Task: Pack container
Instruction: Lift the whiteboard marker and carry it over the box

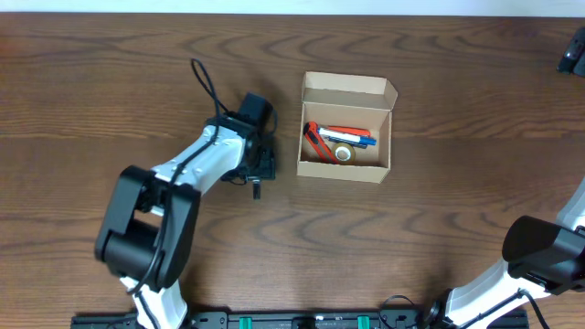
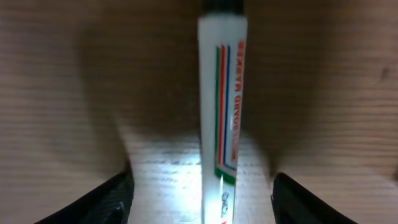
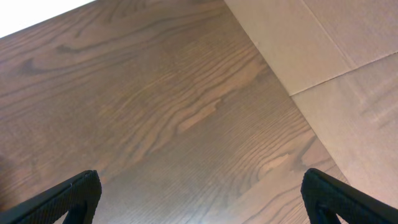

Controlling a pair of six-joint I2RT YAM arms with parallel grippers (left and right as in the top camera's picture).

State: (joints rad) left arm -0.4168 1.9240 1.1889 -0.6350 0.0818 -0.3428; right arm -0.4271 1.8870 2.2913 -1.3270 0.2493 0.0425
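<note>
Wood-grain tabletop (image 1: 439,238): left end effector (image 2: 202,196) wide, straddling white marker (image 2: 221,93), not gripping; advised: centre, pinch squarely across barrel, lift toward container (image 1: 344,171). Right end effector (image 3: 205,199) wide, empty.

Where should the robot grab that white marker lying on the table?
Around the marker's mid-barrel, from straight above, with the left gripper closing across its narrow width. It is long and thin, lies flat on the table, and sits between the open jaws.
</note>
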